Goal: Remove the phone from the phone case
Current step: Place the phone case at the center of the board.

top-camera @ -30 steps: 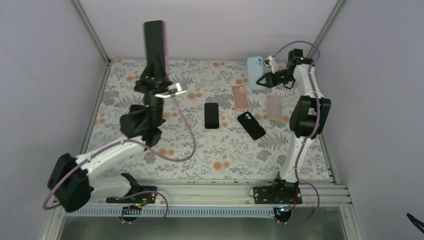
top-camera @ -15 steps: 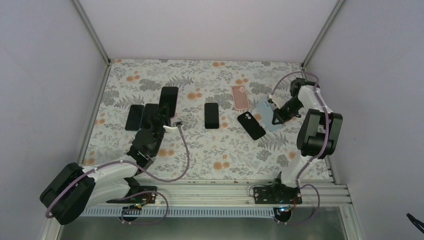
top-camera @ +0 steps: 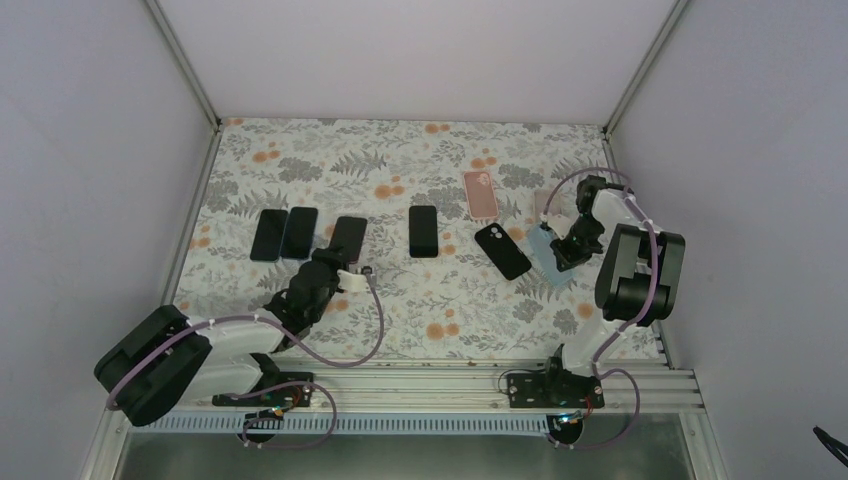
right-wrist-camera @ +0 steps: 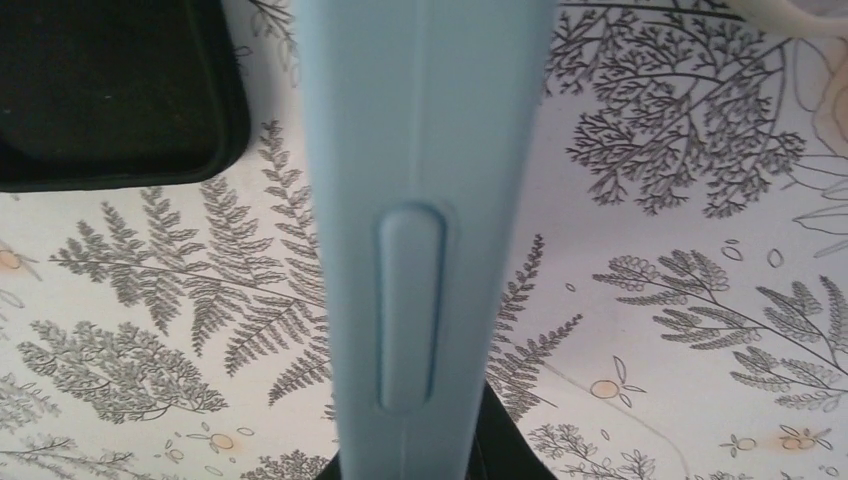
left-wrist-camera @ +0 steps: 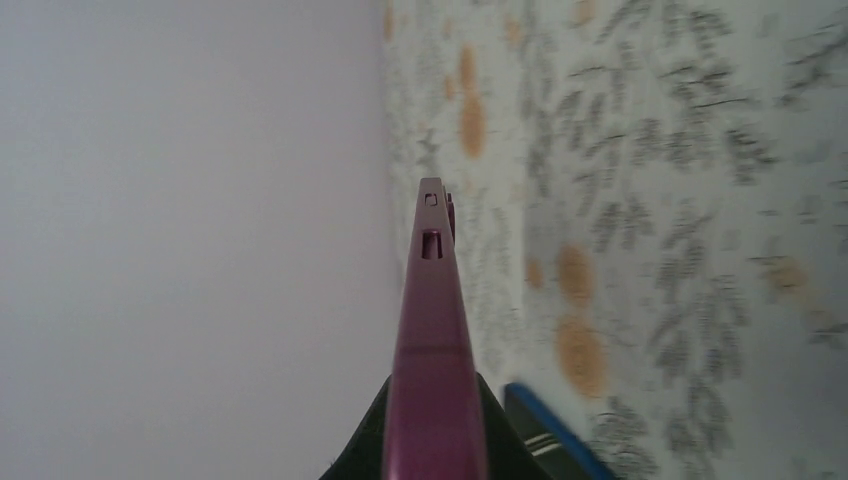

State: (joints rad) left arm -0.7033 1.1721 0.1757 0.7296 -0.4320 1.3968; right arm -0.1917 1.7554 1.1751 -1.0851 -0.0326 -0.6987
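Maroon case (left-wrist-camera: 430, 330) is pinched edge-on in your left end effector (left-wrist-camera: 434, 455), low beside a dark phone (top-camera: 299, 231) on the table (top-camera: 440, 310) — phone inside or not, I cannot tell. Your right end effector (right-wrist-camera: 410, 462) grips a pale blue case (right-wrist-camera: 420, 200), also edge-on, near the black case (top-camera: 501, 250). Extraction seems to me unfinished.

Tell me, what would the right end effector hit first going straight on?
Probably the floral table beside the black phone; the light blue case in the right end effector would touch first. Depth is unclear.
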